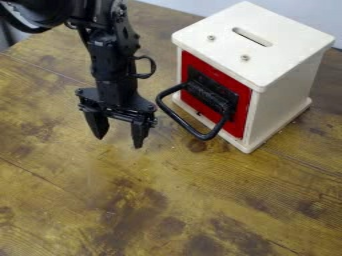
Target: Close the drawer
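Observation:
The drawer (pixel 211 92) has a red face and a black front panel, set in a cream-white wooden cube (pixel 255 62) at the upper right of the camera view. It appears to stick out only slightly from the cube. Its large black loop handle (pixel 186 113) reaches out to the lower left over the table. My gripper (pixel 115 131) hangs fingers-down just left of the handle, close above the table. Its fingers (pixel 138 132) are spread apart and hold nothing. It does not touch the handle.
The worn wooden table (pixel 160 200) stretches across the whole view. The cream cube has a slot in its top (pixel 250 36). A dark knot (pixel 199 146) marks the wood near the cube's front corner.

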Controlling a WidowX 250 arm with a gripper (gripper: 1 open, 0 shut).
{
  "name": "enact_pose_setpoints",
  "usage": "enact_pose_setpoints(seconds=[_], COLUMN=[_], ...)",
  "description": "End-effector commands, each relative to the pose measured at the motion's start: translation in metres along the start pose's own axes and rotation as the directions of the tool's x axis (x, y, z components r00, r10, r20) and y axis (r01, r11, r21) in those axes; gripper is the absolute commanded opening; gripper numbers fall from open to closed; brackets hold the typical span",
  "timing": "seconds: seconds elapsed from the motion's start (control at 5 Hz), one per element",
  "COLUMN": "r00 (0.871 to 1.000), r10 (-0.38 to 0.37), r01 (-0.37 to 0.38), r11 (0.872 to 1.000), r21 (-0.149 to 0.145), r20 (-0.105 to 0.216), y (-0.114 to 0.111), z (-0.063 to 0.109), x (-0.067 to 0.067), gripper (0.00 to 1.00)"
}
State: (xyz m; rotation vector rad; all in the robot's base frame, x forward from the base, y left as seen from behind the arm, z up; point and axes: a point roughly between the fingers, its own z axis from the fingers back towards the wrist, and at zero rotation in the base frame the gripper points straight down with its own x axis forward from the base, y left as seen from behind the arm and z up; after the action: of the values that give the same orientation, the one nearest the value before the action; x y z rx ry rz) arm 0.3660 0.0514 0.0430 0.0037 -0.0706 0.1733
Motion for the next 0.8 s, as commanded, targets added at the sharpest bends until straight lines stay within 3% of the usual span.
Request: enact_pose_setpoints(seconds=[0.0, 0.2, 0.4, 0.6], r00=[0.991, 0.988, 0.988, 0.990], r10=[-0.001, -0.034, -0.072, -0.049], r01=[0.001, 0.036, 0.073, 0.049], r11=[1.000, 0.999, 0.997, 0.999], r21=[-0.004, -0.006, -0.002, 0.003], r20=[0.134, 0.153, 0.137, 0.132], y=[-0.009, -0.004, 0.002, 0.007], z=[0.045, 0.043, 0.042, 0.056], x=[0.017, 0.018, 0.016, 0.016], gripper=[1.00, 1.00, 1.00, 1.00])
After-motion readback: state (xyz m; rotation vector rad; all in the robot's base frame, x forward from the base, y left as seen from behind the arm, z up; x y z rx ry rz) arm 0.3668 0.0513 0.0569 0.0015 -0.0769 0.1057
